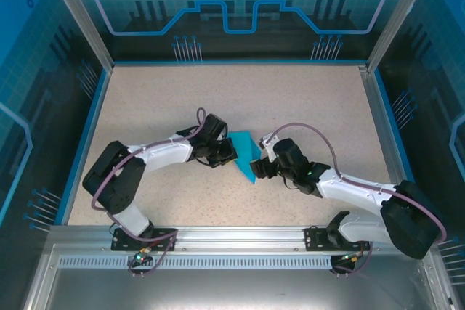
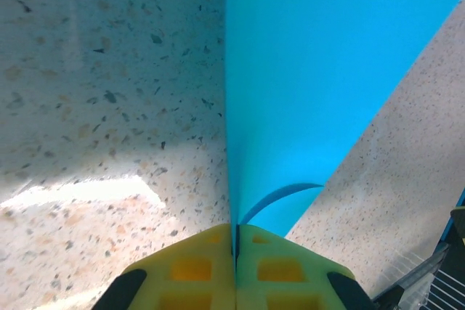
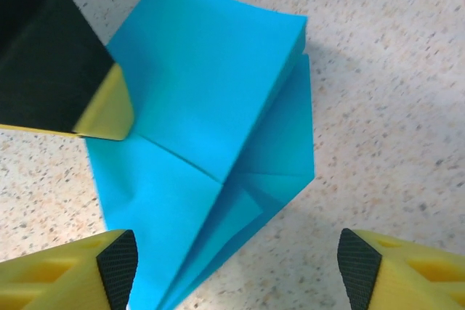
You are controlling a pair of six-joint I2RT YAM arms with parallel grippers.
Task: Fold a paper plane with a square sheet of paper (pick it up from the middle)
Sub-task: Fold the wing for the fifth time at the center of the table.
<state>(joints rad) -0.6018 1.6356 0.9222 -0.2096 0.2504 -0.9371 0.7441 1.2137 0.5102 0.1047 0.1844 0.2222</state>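
Teal-blue plain paper [image 3: 211, 128]; speckled beige table [image 3: 392, 70]; yellow jaws.

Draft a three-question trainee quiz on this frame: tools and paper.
1. True or false: the right tool is clamped on the blue paper.
2. What does the left tool grip? A) nothing B) an edge of the blue paper C) a pen
3. Fill in: in the top view, the blue paper sits ___ the two tools.

Key: 1 false, its jaws stand wide apart above the sheet; 2 B, the yellow fingers are shut with the sheet pinched in the seam; 3 between.
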